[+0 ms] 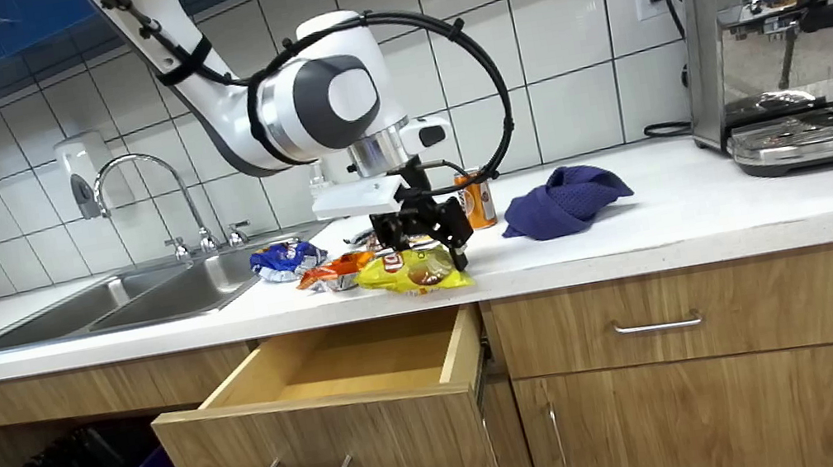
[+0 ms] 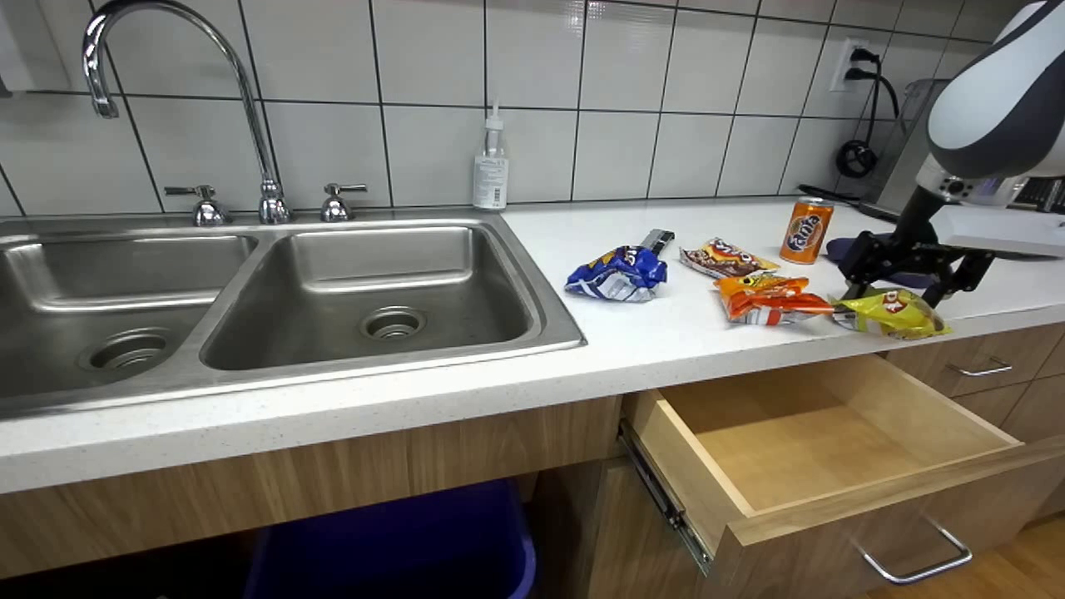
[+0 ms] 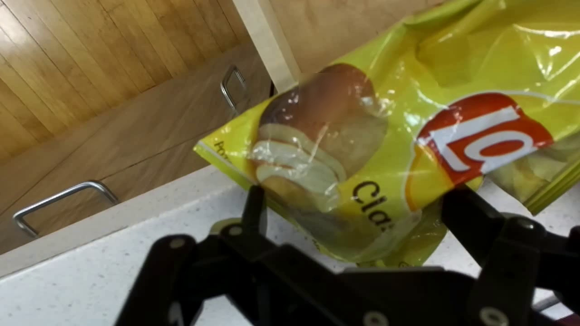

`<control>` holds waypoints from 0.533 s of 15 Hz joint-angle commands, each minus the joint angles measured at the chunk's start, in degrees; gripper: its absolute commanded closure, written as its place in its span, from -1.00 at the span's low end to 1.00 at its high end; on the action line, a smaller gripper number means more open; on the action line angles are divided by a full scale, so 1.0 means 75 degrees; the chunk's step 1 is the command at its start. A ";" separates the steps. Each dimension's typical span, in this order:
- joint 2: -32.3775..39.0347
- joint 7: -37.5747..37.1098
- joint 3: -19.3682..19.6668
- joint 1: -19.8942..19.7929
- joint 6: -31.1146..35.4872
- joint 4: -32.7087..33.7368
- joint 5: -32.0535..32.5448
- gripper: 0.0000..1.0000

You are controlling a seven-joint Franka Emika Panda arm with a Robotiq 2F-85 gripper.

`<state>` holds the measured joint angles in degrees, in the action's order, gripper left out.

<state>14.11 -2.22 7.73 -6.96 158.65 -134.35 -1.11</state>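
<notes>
A yellow chip bag (image 3: 398,136) with a red logo lies at the counter's front edge, one end sticking out over the pulled-out drawer in the wrist view. My gripper (image 3: 357,192) points down over it, jaws wide apart above the bag's rear part. Whether the fingertips touch or press on it I cannot tell. In both exterior views the gripper (image 2: 892,293) stands low behind the yellow bag (image 1: 414,270). An orange snack bag (image 2: 770,301) sits right beside it.
Farther along lie a blue bag (image 2: 620,273) and a brown packet (image 2: 726,258). Behind stand an orange can (image 1: 477,203) and a crumpled dark blue cloth (image 1: 562,202). The wooden drawer (image 1: 317,450) juts out below the counter. A sink (image 2: 557,324) and a coffee machine (image 1: 783,67) flank the area.
</notes>
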 commanded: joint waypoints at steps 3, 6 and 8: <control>-0.0660 0.0504 -0.0233 0.0006 -0.0401 -0.0506 -0.0049 -1.00; -0.0906 0.0740 -0.0345 0.0015 -0.0521 -0.0702 -0.0103 -1.00; -0.1078 0.0889 -0.0392 0.0014 -0.0641 -0.0802 -0.0142 -1.00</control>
<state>10.07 1.47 5.63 -6.56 156.48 -138.03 -1.15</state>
